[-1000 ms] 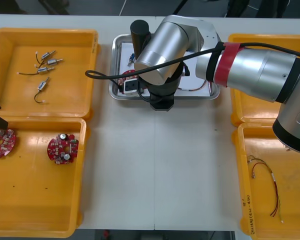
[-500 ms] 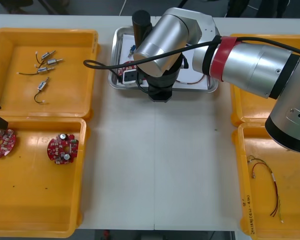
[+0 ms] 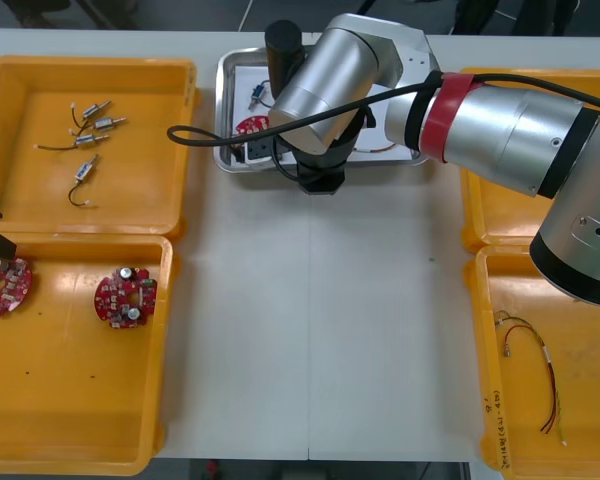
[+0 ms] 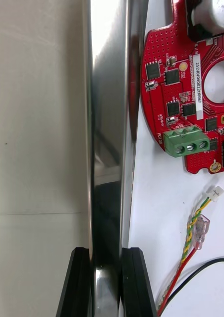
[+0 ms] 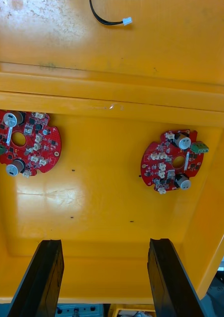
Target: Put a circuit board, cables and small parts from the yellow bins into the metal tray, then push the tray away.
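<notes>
The metal tray, white inside, sits at the table's far middle. It holds a round red circuit board, a small metal part with a thin dark cable and a red and yellow cable. My right gripper is at the tray's near rim. In the right wrist view its fingers are shut on that shiny rim, with the board, the red and yellow cable and a black cable just inside. My left gripper hangs open above the near-left bin.
Two red circuit boards lie in the near-left yellow bin. Small metal parts lie in the far-left bin. A red and yellow cable lies in the near-right bin. Bare table stretches between the bins.
The right gripper has moved toward the table's far edge, and the tray with its contents has slid that way with it. The left arm has stayed put.
</notes>
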`<control>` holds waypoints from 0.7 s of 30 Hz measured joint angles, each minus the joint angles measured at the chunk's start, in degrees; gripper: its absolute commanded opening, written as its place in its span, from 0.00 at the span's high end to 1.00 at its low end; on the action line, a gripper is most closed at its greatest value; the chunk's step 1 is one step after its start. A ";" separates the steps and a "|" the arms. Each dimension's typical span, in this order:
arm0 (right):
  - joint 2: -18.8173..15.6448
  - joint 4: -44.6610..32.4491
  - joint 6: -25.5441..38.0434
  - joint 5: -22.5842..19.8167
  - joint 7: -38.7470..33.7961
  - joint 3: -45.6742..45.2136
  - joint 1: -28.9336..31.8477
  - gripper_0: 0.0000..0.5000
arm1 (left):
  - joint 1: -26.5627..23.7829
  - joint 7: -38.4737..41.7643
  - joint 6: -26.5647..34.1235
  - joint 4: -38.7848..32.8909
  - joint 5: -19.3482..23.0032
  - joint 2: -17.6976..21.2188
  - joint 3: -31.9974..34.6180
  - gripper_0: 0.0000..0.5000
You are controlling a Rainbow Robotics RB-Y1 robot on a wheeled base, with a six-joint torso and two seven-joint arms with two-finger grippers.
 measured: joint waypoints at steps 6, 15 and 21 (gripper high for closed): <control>0.03 1.09 -1.76 0.37 1.39 0.00 0.00 1.00 | 0.00 0.00 0.00 0.00 0.00 0.00 0.00 0.00; 0.04 1.79 -2.43 1.25 1.89 0.00 -0.01 1.00 | 0.00 0.00 0.00 0.00 0.00 0.00 0.00 0.00; 0.08 2.62 -2.61 1.25 1.89 0.00 -0.01 1.00 | 0.00 0.00 0.00 0.00 0.00 0.00 0.00 0.00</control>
